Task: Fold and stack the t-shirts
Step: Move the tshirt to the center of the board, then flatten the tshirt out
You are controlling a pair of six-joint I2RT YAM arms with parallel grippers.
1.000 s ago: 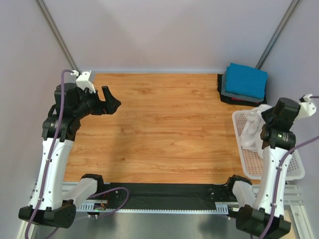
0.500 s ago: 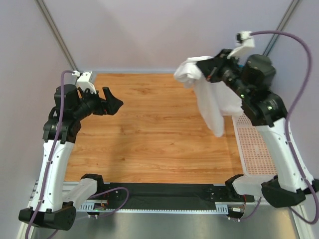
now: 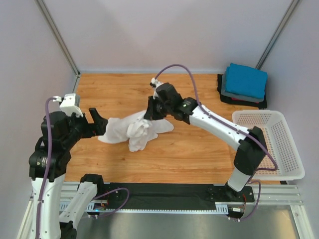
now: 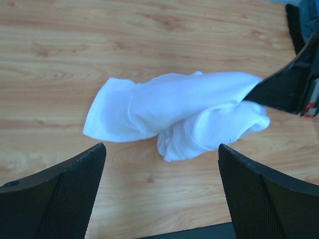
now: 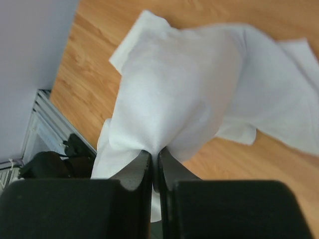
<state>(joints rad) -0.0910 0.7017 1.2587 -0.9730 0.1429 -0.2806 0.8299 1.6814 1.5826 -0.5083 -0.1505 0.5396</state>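
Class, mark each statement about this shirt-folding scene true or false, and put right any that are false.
1. The right gripper is shut on the white t-shirt. True.
2. The white t-shirt lies neatly folded. False: it lies crumpled in a bunch on the table.
3. The left gripper is open. True.
4. A t-shirt lies in the basket. False: no shirt shows in it.
5. The blue t-shirt is on top of the folded stack. True.
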